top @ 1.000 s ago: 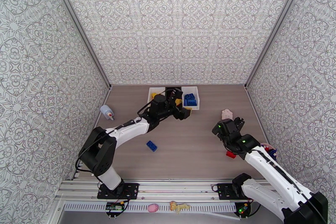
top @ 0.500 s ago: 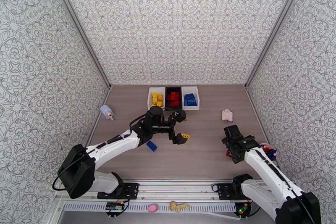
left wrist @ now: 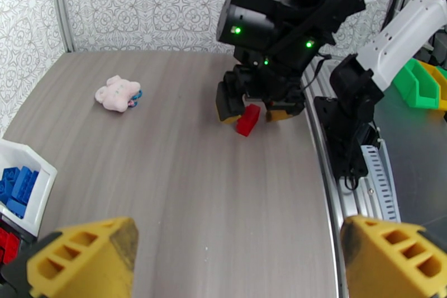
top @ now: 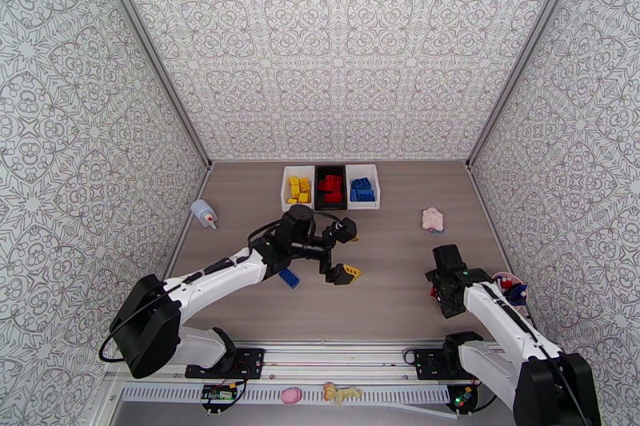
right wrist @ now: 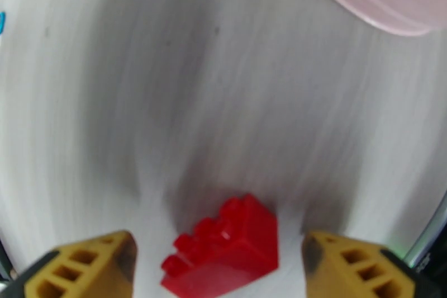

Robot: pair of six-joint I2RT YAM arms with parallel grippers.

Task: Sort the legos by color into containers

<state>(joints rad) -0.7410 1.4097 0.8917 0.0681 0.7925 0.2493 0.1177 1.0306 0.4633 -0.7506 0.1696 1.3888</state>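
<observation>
Your right claw [right wrist: 220, 264] stood spread astride the red brick [left wrist: 247, 120], likely needing only to close; left claw [left wrist: 237, 260] gaped empty.

You count containers 3: left white bin [top: 285, 189], black bin [top: 330, 206], right white bin [top: 377, 189] | loose legos on your table 2: blue brick [top: 289, 277], red brick [left wrist: 247, 120] | binned yellow bricks [top: 298, 188], binned red bricks [top: 331, 186], binned blue bricks [top: 362, 189]: too small to tally | pink toy [top: 433, 218] 1 | pale bottle [top: 204, 213] 1
</observation>
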